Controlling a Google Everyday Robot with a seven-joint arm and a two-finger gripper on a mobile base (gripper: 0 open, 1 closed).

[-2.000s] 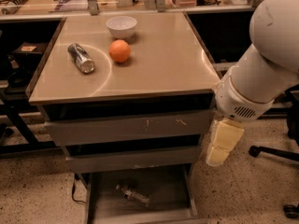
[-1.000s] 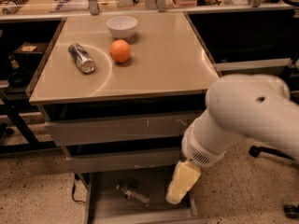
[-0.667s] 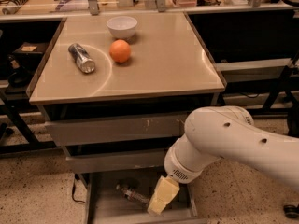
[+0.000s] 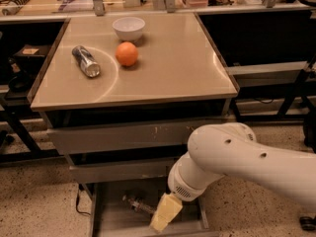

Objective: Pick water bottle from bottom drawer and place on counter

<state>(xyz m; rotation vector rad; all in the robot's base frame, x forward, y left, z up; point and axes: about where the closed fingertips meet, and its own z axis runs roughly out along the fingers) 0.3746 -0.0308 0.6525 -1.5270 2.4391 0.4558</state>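
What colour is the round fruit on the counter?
The fruit is orange, camera view; the gripper is down over the bottom drawer.

Silver can [image 4: 86, 60] lying flat, an orange [image 4: 127, 53] (close by), and a white bowl [image 4: 129, 28].

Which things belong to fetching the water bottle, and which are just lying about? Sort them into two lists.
Part of the job:
- water bottle, lying in the bottom drawer
- counter, where it must go
- claw, down in the drawer just right of the bottle

Just lying about, all on the counter:
- silver can
- orange
- white bowl
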